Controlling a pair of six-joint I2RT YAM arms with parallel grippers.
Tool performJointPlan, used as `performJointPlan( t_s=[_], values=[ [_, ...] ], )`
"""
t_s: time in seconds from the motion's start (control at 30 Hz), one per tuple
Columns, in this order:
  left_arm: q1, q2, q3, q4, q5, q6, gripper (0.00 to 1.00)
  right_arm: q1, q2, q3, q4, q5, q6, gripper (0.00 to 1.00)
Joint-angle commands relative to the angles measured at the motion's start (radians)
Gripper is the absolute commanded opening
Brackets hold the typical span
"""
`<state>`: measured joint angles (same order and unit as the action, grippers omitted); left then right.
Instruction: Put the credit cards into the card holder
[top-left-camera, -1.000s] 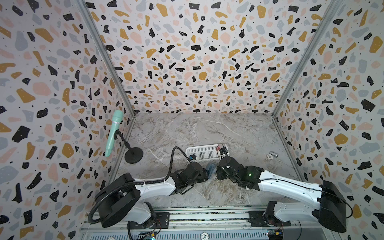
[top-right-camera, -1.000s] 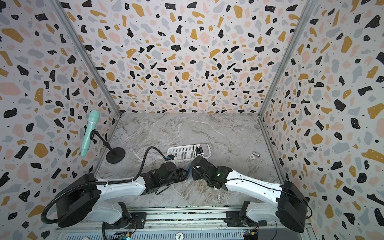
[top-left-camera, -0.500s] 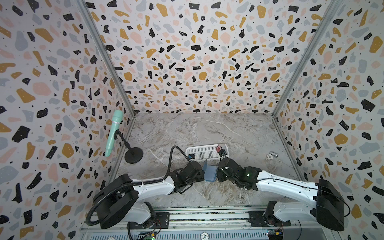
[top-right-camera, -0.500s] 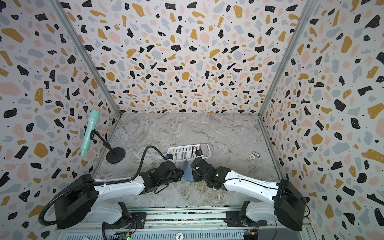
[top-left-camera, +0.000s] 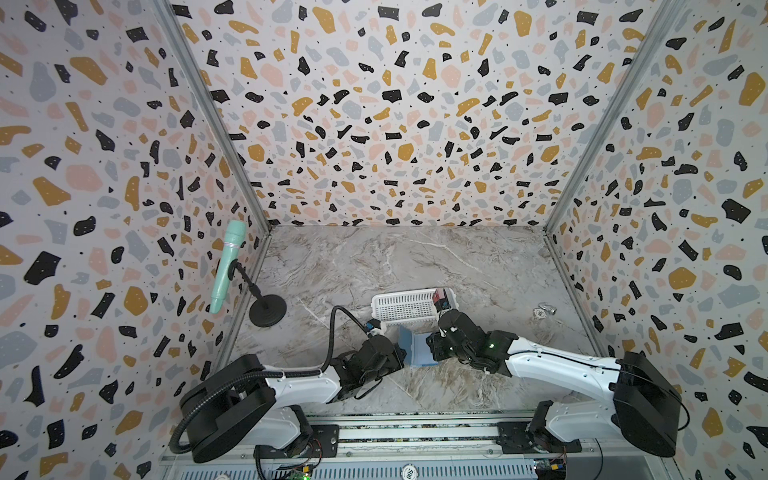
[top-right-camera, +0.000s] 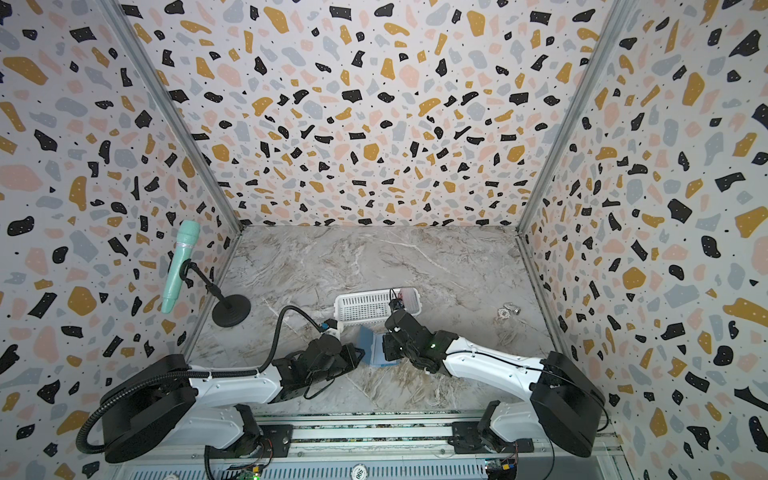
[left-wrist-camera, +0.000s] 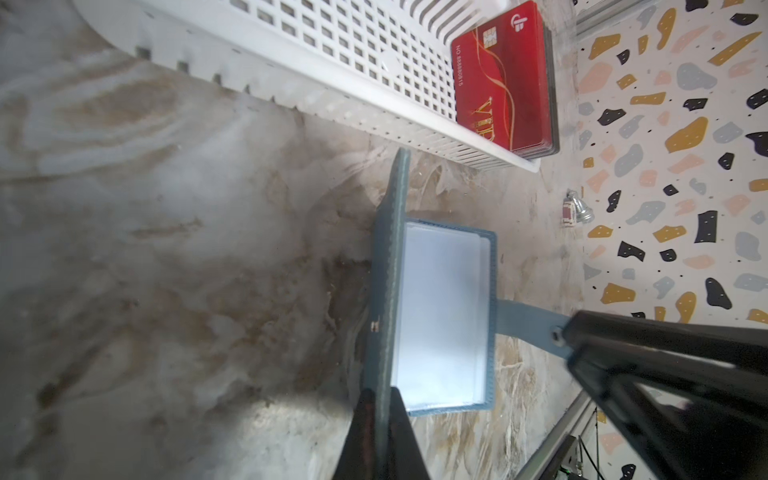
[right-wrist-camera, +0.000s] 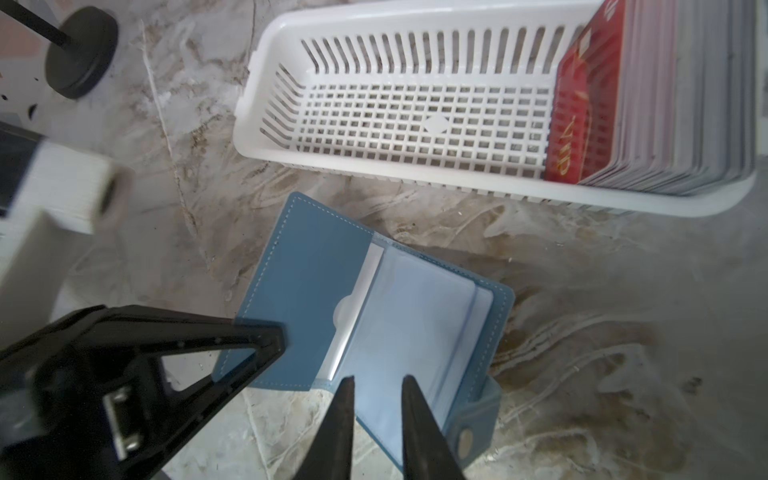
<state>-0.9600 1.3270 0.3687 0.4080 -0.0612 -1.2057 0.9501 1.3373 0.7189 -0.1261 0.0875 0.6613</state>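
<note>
Card holder now lies open on the worktop, just beside the white basket. A second ago both grippers crowded over it and it barely showed.

Left gripper has closed down and pinches the edge of the raised cover, keeping it folded back.

Right gripper hangs over the clear sleeves, jaws a narrow gap apart, nothing between them.

Red cards stand stacked at one end of the basket; none is in a sleeve.

Judgement: opening step looks done. The holder is pinned, and the right arm is free to fetch the first card.
</note>
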Motion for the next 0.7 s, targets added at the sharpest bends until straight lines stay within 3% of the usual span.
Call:
performJointPlan(
  t_s=[0.0, 0.23, 0.37, 0.67],
  values=[
    [-0.015, -0.017, -0.011, 0.056, -0.015, -0.046, 0.09, -0.004, 0.051, -0.008, 0.037, -0.016, 0.012, 0.20],
    [-0.028, -0.016, -0.012, 0.049, -0.025, -0.057, 0.12, -0.005, 0.133, -0.019, 0.042, 0.000, 0.013, 0.17],
    [-0.027, -0.013, 0.012, -0.005, -0.035, -0.030, 0.23, -0.005, 0.168, -0.032, 0.046, 0.000, 0.009, 0.17],
    [-0.011, -0.006, 0.110, -0.267, -0.118, 0.077, 0.34, -0.004, 0.189, -0.059, 0.048, 0.003, 0.001, 0.13]
  ],
)
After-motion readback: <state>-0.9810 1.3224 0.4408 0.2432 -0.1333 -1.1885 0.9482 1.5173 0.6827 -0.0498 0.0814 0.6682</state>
